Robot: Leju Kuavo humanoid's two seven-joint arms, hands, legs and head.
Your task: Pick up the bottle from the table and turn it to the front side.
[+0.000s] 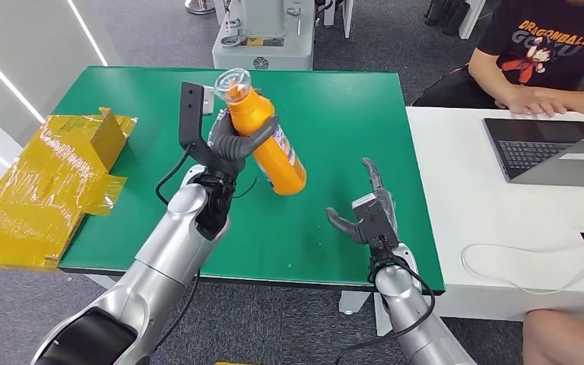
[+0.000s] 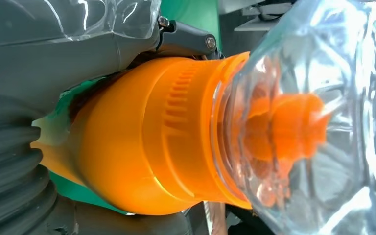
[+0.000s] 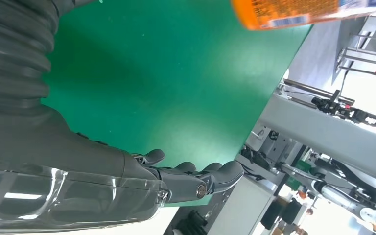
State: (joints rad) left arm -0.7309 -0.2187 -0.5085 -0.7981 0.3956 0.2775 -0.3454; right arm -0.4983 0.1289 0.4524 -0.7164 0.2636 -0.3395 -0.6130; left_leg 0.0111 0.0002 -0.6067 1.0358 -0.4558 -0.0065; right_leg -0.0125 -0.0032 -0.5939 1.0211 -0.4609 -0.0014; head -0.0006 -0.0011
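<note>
Green table [image 1: 334, 99], white desk [image 1: 456, 198], grey floor [image 1: 160, 34]

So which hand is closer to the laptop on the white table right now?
The right hand. It hovers open over the green table near its right edge, beside the white table holding the laptop. The left hand is farther left, holding the orange bottle up.
</note>
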